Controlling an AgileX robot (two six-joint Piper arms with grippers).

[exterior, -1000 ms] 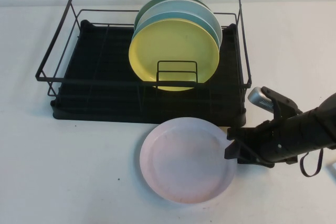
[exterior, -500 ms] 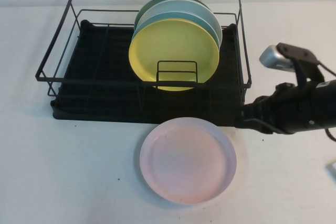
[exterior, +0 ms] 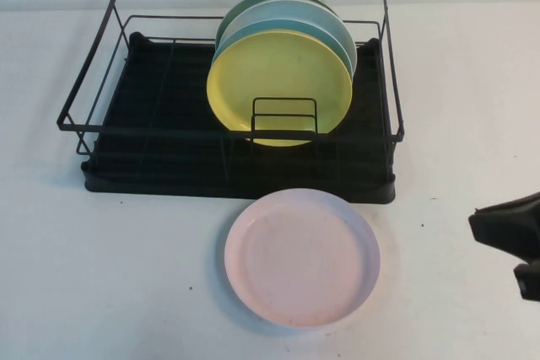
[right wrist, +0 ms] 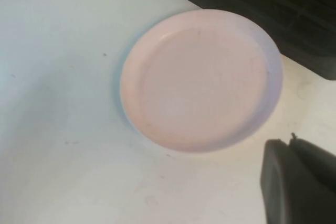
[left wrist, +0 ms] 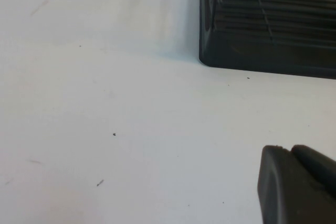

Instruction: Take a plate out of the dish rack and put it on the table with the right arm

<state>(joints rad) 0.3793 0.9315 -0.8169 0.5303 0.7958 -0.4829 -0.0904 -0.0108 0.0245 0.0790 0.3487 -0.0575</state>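
Note:
The pale pink plate [exterior: 301, 259] lies flat on the white table [exterior: 118, 276], just in front of the black dish rack [exterior: 228, 170]. It also shows in the right wrist view [right wrist: 202, 80]. My right gripper [exterior: 494, 223] is at the right edge of the high view, clear of the plate, shut and empty; in its wrist view [right wrist: 289, 144] the fingers are together beside the plate's rim. My left gripper [left wrist: 287, 150] is shut and empty, low over bare table near a corner of the rack's base [left wrist: 262, 40]. It is out of the high view.
A yellow plate [exterior: 278, 82] stands upright in the rack, with a light blue plate [exterior: 342, 40] and a green plate [exterior: 253, 2] behind it. The rack's left half holds nothing. Open table lies to the left and right of the pink plate.
My right arm has drawn back to the right, away from the pink plate, until only its gripper shows at the frame edge. The plate has stayed flat on the table.

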